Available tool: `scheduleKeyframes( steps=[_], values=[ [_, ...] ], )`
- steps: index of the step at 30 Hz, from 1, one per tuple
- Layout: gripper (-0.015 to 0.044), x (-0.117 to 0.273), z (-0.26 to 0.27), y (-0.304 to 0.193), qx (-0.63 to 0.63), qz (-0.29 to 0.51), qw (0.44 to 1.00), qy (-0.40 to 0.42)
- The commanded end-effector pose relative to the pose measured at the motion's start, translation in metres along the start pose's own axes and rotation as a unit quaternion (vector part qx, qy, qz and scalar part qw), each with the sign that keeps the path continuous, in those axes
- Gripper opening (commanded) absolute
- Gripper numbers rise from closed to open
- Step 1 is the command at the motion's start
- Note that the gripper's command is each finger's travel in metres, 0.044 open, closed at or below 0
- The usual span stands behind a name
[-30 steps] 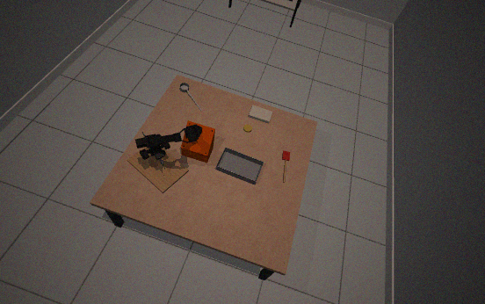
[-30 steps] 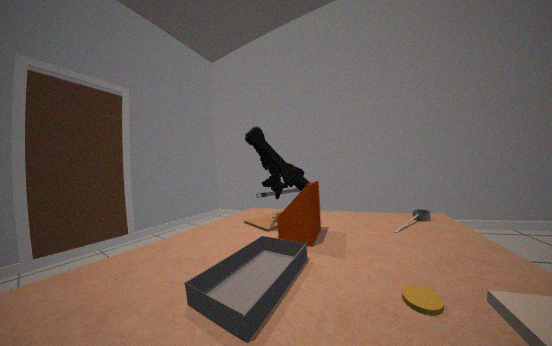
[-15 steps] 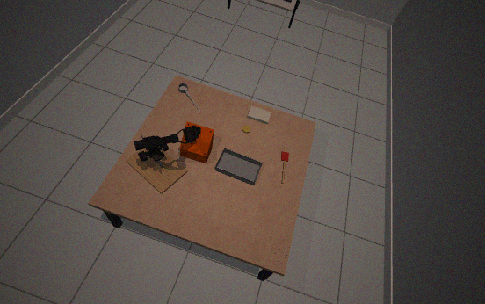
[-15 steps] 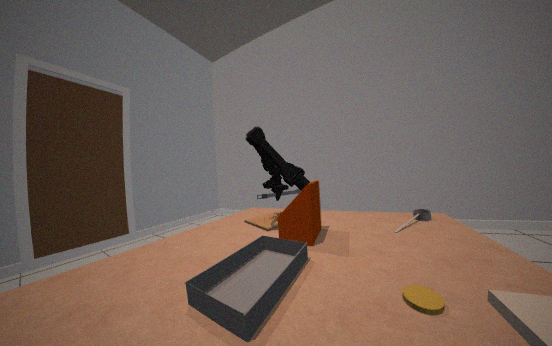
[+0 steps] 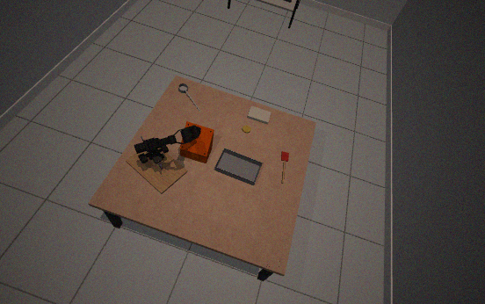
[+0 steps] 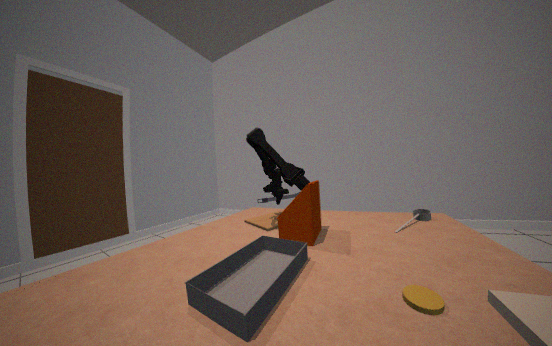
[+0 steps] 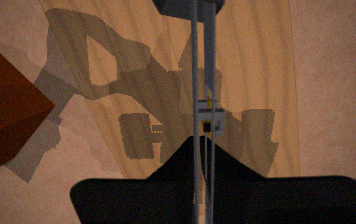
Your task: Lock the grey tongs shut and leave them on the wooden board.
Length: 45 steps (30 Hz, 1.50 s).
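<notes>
The grey tongs are held in the air above the wooden board, lying roughly level in the exterior view. In the wrist view their two long arms run close together, almost parallel, with a narrow gap. A small pale bracket with yellow and black parts sits between or beside them. Whether the lock has caught cannot be told. My gripper points down and is shut on the tongs. The roasting tin stands on the table with no tongs across it.
An orange wedge-shaped block stands beside the board, under the arm's base. A yellow disc, a pale block, a long-handled round grey pan and a red-headed tool lie farther off.
</notes>
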State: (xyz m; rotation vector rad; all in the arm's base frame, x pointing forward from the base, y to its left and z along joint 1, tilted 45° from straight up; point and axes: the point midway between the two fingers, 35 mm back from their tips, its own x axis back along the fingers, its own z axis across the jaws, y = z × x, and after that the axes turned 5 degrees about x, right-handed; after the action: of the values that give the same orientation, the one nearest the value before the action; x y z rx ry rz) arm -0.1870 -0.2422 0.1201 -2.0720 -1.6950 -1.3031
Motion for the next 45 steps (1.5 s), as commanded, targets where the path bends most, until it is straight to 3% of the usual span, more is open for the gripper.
scheduleKeyframes(
  steps=[1, 32, 45],
  values=[
    [-0.0150, -0.008, 0.003, -0.001, -0.003, 0.003, 1.000, 0.003],
    [-0.0150, -0.047, 0.005, 0.002, -0.004, 0.001, 1.000, 0.001],
    [0.0191, -0.046, 0.003, 0.003, -0.002, -0.002, 1.000, 0.000]
  ],
)
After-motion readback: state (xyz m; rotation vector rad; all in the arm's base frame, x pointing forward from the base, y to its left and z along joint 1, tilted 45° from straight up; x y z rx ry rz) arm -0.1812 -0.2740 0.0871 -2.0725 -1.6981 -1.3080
